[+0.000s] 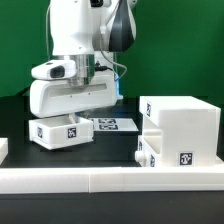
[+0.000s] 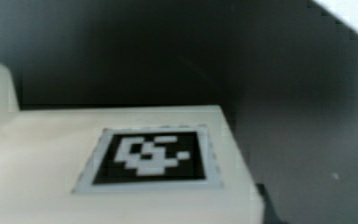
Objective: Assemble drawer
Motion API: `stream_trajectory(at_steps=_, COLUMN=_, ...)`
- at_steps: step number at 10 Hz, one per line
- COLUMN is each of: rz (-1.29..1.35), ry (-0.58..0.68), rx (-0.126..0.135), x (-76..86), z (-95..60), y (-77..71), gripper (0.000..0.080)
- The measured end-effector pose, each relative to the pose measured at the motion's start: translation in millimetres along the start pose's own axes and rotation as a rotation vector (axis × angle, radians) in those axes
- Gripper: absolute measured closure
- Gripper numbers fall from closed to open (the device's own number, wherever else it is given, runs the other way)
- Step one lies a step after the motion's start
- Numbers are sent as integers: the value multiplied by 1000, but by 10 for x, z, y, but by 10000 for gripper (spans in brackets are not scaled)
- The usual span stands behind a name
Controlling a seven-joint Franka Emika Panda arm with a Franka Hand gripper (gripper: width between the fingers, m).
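Note:
A small white drawer box (image 1: 62, 131) with a black-and-white tag on its front stands on the black table at the exterior view's left. My gripper (image 1: 72, 114) is straight over it, the white hand low on its top; the fingertips are hidden, but they have closed on it. The large white drawer housing (image 1: 182, 122) stands at the exterior view's right, with another small white drawer part (image 1: 150, 152) against its front. The wrist view shows only a white panel (image 2: 51, 165) with a tag (image 2: 153, 157), very close, and no fingers.
The marker board (image 1: 113, 124) lies flat on the table behind the small box, between it and the housing. A white part (image 1: 3, 150) shows at the far left edge. A white rail (image 1: 110, 181) runs along the front of the table.

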State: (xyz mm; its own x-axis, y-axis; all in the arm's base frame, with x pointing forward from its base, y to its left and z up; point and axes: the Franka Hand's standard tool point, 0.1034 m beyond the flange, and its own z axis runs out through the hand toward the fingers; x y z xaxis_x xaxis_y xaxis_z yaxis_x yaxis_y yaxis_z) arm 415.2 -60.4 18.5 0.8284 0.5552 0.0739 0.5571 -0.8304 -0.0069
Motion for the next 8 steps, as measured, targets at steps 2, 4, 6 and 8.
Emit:
stream_trajectory(at_steps=2, rz=-85, ry=-7, rx=6, x=376, z=-94, y=18, gripper=758)
stream_trajectory(at_steps=4, rz=-127, ry=-15, rx=15, x=570, z=-118, y=58, gripper=758)
stream_trajectory(at_steps=6, rz=-125, ry=-25, rx=25, x=563, z=-114, y=54, gripper=758)
stream_trajectory(at_steps=8, rz=-294, ry=-29, rx=23, x=561, z=-121, y=82, gripper=758)
